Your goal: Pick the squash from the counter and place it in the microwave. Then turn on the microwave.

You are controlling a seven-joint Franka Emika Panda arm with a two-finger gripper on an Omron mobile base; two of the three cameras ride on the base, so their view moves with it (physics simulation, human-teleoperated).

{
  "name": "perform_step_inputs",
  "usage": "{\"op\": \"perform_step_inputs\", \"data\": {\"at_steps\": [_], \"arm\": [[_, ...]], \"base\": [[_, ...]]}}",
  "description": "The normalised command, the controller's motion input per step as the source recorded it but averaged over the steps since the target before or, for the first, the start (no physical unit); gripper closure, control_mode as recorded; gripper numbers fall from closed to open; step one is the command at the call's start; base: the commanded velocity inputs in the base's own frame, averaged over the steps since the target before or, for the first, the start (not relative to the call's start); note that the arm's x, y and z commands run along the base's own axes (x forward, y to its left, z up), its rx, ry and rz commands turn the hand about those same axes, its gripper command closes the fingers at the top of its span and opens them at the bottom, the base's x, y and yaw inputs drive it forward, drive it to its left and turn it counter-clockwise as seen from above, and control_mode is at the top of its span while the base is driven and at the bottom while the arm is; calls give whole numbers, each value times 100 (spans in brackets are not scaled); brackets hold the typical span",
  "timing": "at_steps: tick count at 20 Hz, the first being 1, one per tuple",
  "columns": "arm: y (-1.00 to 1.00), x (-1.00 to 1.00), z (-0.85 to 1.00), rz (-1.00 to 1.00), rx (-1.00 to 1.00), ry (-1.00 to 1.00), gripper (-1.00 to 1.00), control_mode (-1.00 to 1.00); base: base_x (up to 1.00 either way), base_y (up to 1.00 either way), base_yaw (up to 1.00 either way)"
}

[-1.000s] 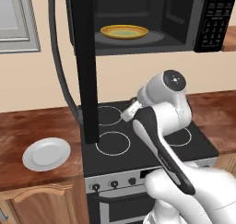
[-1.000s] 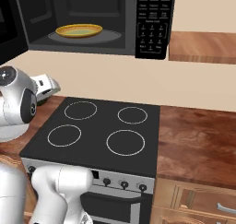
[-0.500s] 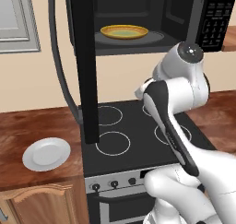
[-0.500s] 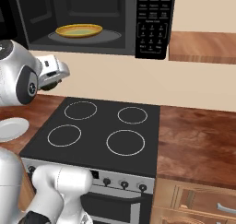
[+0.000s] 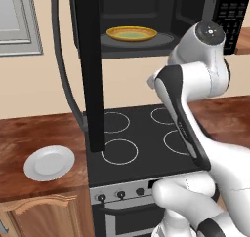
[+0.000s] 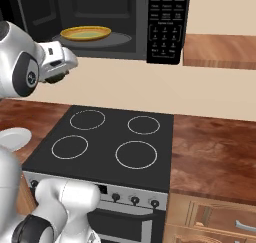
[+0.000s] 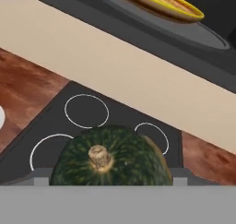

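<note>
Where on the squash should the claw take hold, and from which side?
Grip the squash across its widest middle, on two opposite flanks, coming from the stem end. In the hand view its tan stem faces the camera and the round dark green body bulges evenly to either side. The stem itself looks too small to hold.

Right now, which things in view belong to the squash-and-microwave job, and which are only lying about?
Belong to the job:
- squash, held between the jaws, above the stovetop
- microwave, door open
- yellow plate inside the microwave
- keypad on the microwave

Only lying about:
- white plate on the counter
- stovetop with four rings
</note>
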Motion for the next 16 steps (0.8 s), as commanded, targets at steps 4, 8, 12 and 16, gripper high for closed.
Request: {"op": "perform_step_inputs", "data": {"at_steps": [4,8,12,16], "arm": [[-2,16,33,0,5,-18,100,-100],[-6,13,41,0,7,-19,100,-100],[-1,18,52,-2,4,-14,100,-100],[0,34,61,-8,3,-2,100,-100]], "base": [[0,0,0],[0,0,0],[0,0,0],[0,0,0]]}}
